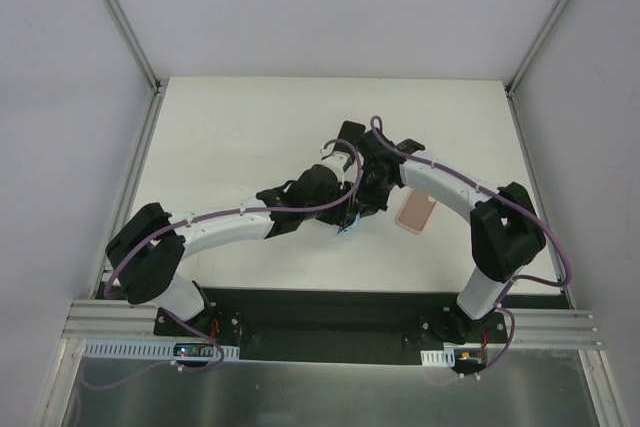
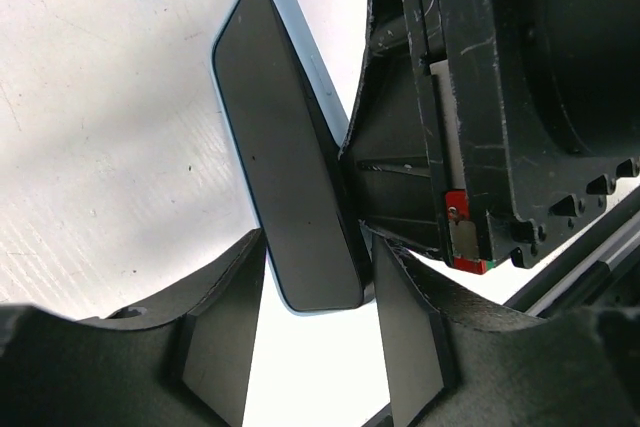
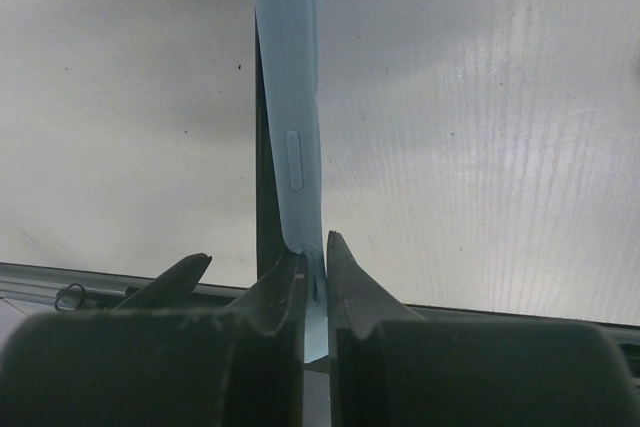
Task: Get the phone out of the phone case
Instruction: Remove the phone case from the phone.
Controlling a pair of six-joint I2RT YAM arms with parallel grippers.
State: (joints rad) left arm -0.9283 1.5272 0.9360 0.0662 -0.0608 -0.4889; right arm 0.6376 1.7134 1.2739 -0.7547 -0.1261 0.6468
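A black phone (image 2: 290, 177) in a light blue case (image 3: 290, 97) is held on edge above the white table (image 1: 240, 137), between the two arms. My left gripper (image 2: 318, 247) straddles the phone's lower end, with its fingers not yet closed on it. My right gripper (image 3: 314, 252) is shut on the thin blue lip of the case, with the dark phone just left of that lip. In the left wrist view the right gripper's black body (image 2: 460, 127) sits against the phone's right edge. In the top view the grippers meet mid-table, and a bit of blue (image 1: 348, 228) shows below them.
A pink flat rectangular item (image 1: 417, 209), like a phone or a case, lies on the table right of the grippers, under the right arm. Metal frame posts (image 1: 120, 17) stand at the table's back corners. A black base plate (image 1: 320, 312) runs along the near edge.
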